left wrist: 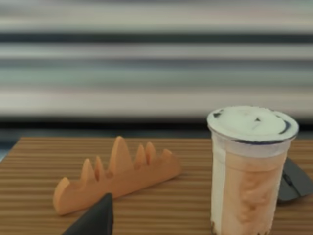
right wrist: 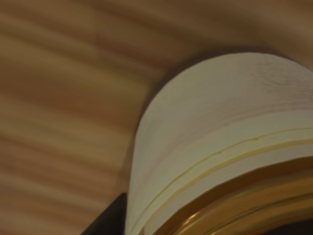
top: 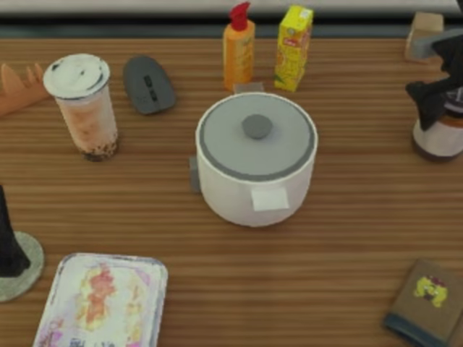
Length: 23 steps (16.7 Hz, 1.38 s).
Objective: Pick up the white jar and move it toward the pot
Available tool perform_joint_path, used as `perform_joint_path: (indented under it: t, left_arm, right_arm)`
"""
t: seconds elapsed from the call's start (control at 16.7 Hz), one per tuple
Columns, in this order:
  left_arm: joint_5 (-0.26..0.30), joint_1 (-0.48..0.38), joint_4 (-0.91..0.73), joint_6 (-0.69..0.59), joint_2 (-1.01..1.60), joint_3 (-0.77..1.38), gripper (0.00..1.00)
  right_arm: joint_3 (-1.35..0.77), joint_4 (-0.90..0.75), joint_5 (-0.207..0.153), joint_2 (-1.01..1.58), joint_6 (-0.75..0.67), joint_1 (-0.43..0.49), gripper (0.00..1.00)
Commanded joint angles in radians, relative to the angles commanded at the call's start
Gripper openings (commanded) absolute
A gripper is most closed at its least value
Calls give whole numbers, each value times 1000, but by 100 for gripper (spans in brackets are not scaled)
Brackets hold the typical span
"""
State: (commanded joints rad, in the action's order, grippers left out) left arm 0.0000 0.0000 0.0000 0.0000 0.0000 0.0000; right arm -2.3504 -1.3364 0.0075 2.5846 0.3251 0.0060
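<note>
The white jar (top: 438, 139) stands at the table's right edge, well to the right of the pot (top: 255, 160); its white body and dark brown base show. My right gripper (top: 434, 97) sits over its top and hides the lid. Up close, the jar (right wrist: 215, 132) fills the right wrist view with its white label and orange band, and one dark finger (right wrist: 110, 220) lies against its side, shut on it. The large white pot has a grey lid and knob and stands mid-table. My left arm (top: 9, 246) is parked at the left edge, its gripper (left wrist: 156, 231) open.
A tall clear cup with brown pearls (top: 83, 105), a grey mouse (top: 148, 84) and an orange comb-shaped piece (top: 18, 87) are at the back left. An orange bottle (top: 239, 50) and a yellow carton (top: 293, 47) stand behind the pot. A food tray (top: 101, 300) and a brown book (top: 427, 300) lie near the front.
</note>
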Motion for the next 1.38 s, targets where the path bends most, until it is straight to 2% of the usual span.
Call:
perform_joint_path:
  t: [0.24,0.3,0.9,1.38]
  left_arm:
    - [0,0,0,0,0,0,100]
    - [0,0,0,0,0,0,100]
    - [0,0,0,0,0,0,100]
    - [0,0,0,0,0,0,100]
  right_arm:
    - [0,0,0,0,0,0,2]
    - [0,0,0,0,0,0,0]
    - [15,-1,-1,-15,-1,-2,0]
    - [341,-12,-6,-365,-4,9,0]
